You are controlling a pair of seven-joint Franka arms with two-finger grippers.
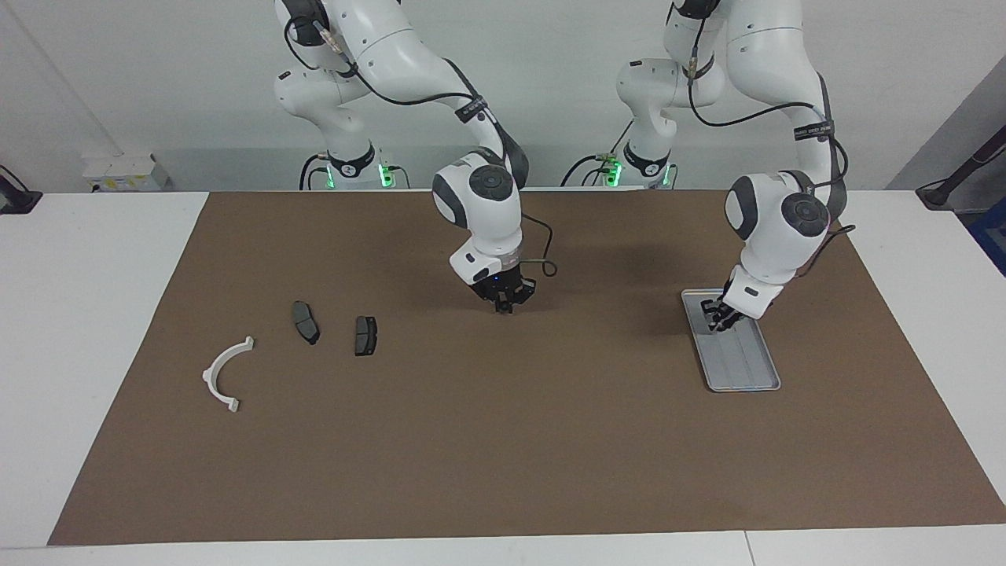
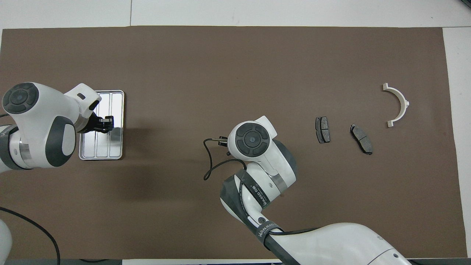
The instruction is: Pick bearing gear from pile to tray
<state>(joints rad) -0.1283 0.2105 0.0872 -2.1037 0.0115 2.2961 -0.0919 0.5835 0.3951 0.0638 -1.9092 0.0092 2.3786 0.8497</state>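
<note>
The pile lies toward the right arm's end of the mat: a white arc piece (image 1: 222, 371) (image 2: 399, 102) and two dark brake pads (image 1: 305, 321) (image 1: 365, 335) (image 2: 322, 129) (image 2: 361, 138). No small black gear shows. The silver ribbed tray (image 1: 743, 369) (image 2: 114, 105) lies toward the left arm's end. My left gripper (image 1: 718, 318) (image 2: 107, 123) hangs low over the tray's middle. My right gripper (image 1: 503, 304) hangs low over bare mat at mid-table, apart from the pads; in the overhead view its wrist hides it.
A brown mat (image 1: 503, 440) (image 2: 235, 66) covers most of the white table. The right gripper's black cable (image 2: 206, 162) loops beside its wrist. The white table (image 1: 86, 314) shows bare at both ends.
</note>
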